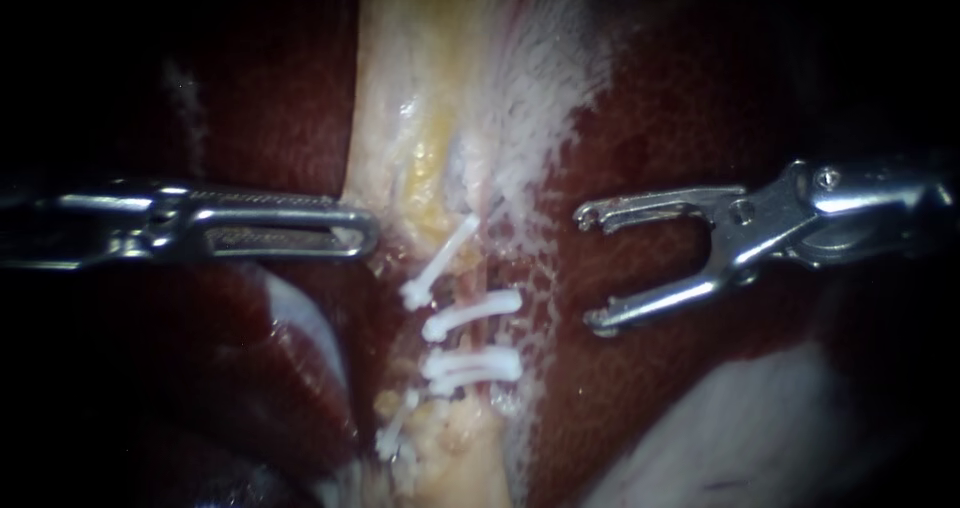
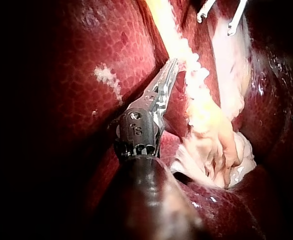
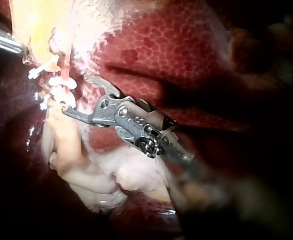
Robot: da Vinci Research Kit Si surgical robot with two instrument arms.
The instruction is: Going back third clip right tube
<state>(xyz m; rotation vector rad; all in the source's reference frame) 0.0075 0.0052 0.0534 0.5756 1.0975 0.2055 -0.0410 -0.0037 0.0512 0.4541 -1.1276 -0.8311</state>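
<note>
Well clear of right instrument (image 1: 588,268), clips (image 1: 470,313)

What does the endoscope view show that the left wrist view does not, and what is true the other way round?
Only the endoscope view shows the white clips lying across the tube, and the right instrument with its whole open jaws, which hold nothing. Only the left wrist view shows a lump of pale folded tissue beside the left instrument. Both views show the left instrument with its jaws together, the tips of the right instrument's jaws, the dark red liver and the pale yellow strip.
</note>
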